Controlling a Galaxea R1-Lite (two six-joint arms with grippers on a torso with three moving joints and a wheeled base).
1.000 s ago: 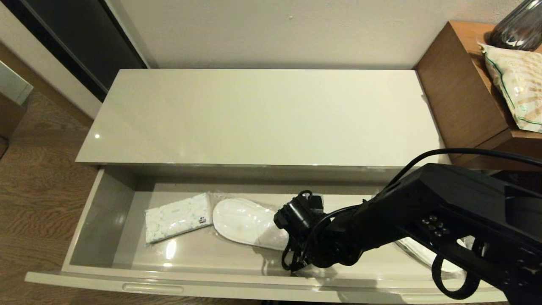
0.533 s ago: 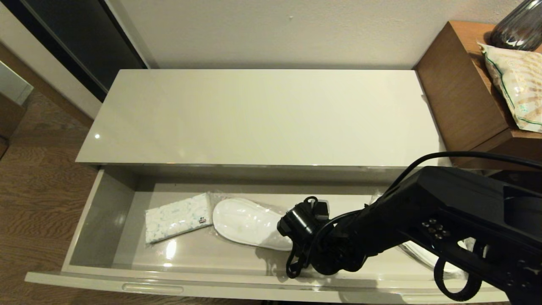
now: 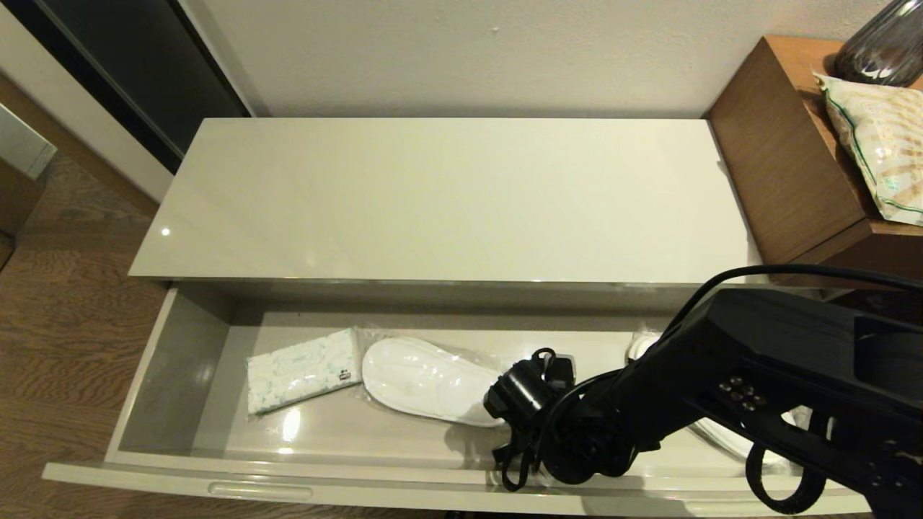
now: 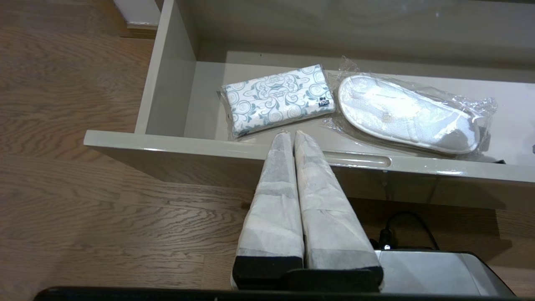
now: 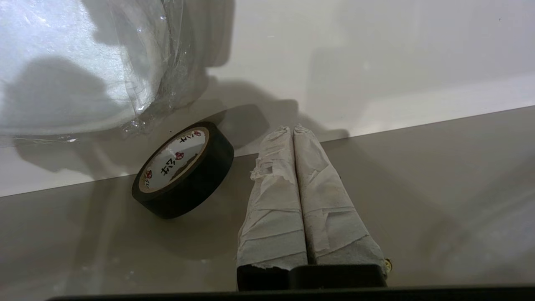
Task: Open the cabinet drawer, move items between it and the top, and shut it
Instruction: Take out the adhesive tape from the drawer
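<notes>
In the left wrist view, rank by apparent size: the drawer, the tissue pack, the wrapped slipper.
1. Cabinet drawer, by far the largest.
2. Wrapped slipper, somewhat longer than the pack.
3. Tissue pack.
Slipper and pack lie at similar depth on the drawer floor, so their order looks reliable.

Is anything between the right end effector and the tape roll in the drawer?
Nothing visible. The right end effector, shut, sits beside the tape roll on the drawer floor; the wrapped slipper lies beyond, not between.
</notes>
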